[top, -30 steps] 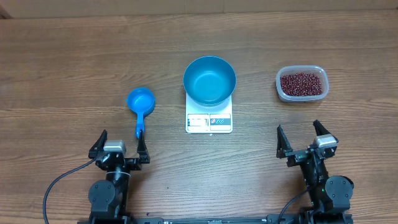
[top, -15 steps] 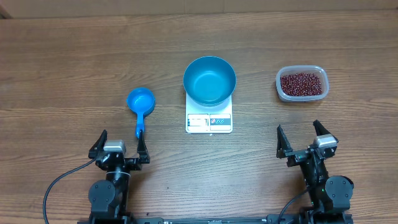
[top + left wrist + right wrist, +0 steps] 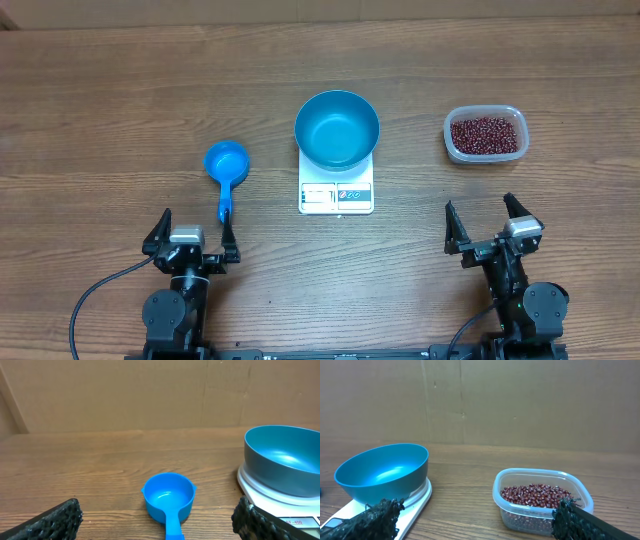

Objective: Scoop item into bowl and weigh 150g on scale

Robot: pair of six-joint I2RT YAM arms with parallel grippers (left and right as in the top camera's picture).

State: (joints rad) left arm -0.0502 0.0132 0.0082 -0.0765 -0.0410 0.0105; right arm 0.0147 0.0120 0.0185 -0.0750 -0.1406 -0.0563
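The left gripper [image 3: 196, 230] sits at the near left edge of the wooden table [image 3: 100, 100]. Its 2 fingers are spread wide apart and hold nothing. Just beyond it lies a small blue scoop [image 3: 226, 165]. The round cup end points away from the robot, and the handle runs back toward the gripper, ending close to its inner finger. The left wrist view shows the cup empty, with the handle lying between the 2 fingers.

In the middle stands the white scale [image 3: 336, 195], its display edge facing the robot. The blue bowl [image 3: 337, 129] rests on the scale and covers the far part of its platform. The bowl is upright and has nothing in it.

Farther right, well apart from the scale, is a clear plastic tub [image 3: 452, 148]. All the beans [image 3: 485, 134] are in it, a dark red-brown layer across its bottom.

The right gripper [image 3: 482, 215] sits at the near right edge, on the robot's side of the tub. Its 2 fingers also stand wide apart and are empty.
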